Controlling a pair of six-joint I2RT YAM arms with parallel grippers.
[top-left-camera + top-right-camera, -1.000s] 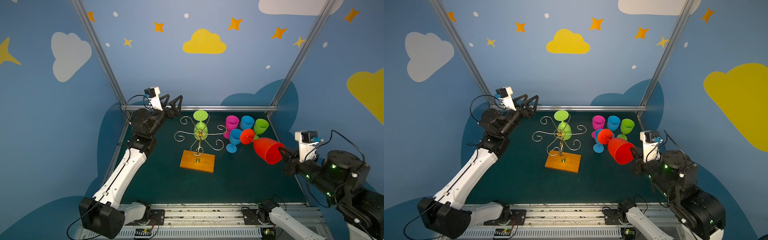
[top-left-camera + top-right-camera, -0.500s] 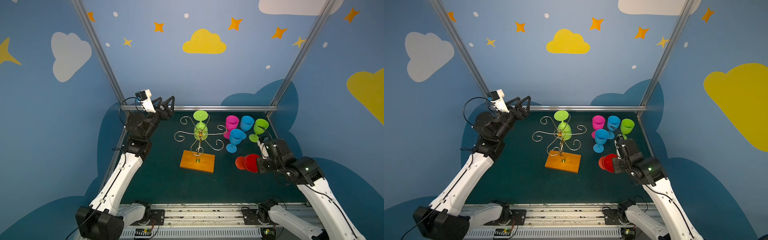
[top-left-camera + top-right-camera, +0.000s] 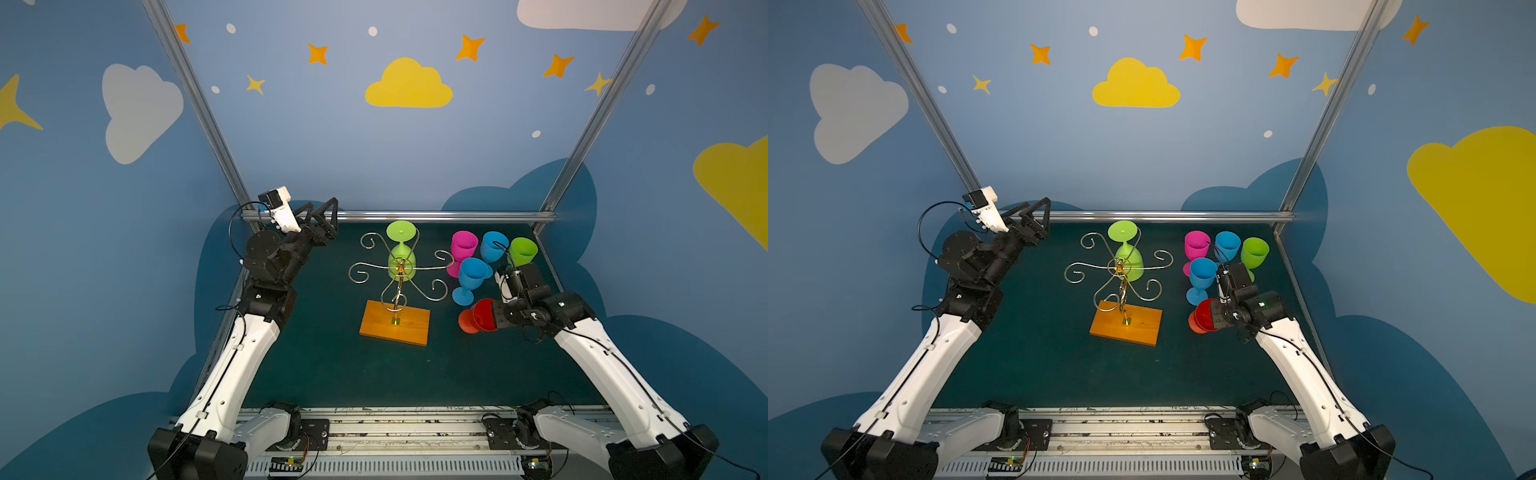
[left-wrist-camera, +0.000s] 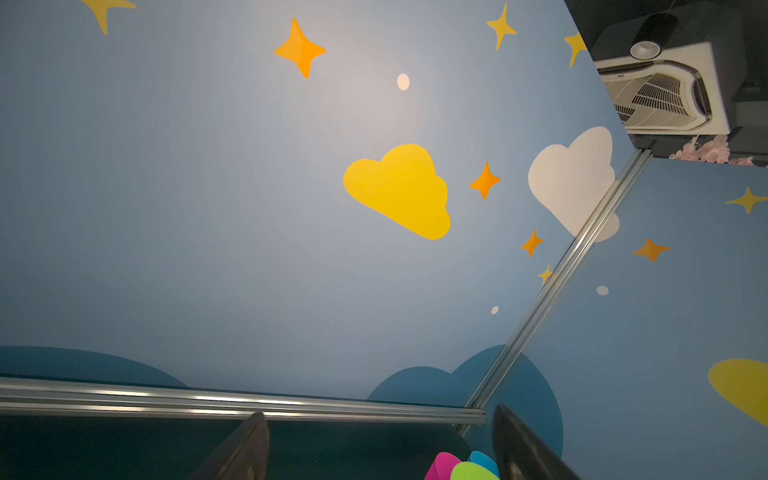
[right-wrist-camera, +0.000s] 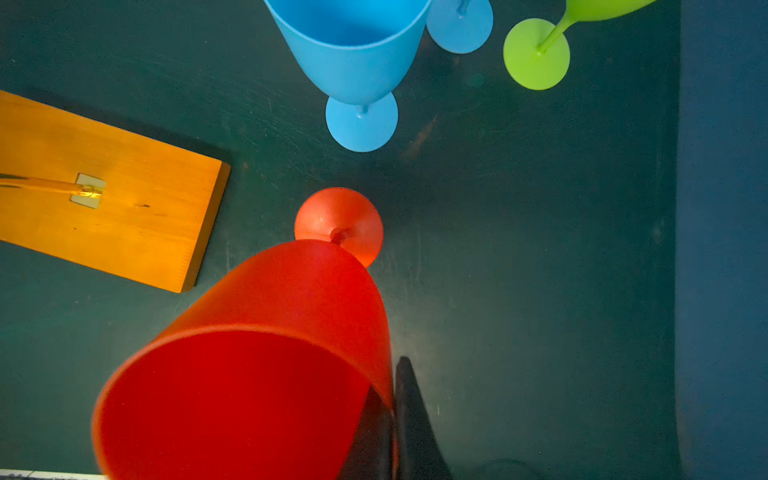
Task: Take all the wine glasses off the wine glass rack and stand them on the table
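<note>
Got the red wine glass (image 5: 270,316) clamped by its rim in the right jaws. Off the wine glass rack (image 3: 409,326), tilted, foot aimed down at the worktop (image 3: 332,365) just beside a blue glass (image 3: 471,274). Nothing in the left jaws, spread wide by the back rail (image 3: 415,216). Plenty of bare worktop in front, so probably just needs lowering and letting go.

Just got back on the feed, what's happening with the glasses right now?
The right gripper has its jaws shut on the rim of a red glass, holding it low, near the mat beside the rack. One green glass hangs upside down on the rack. The left gripper is open and empty, raised near the back rail.
</note>
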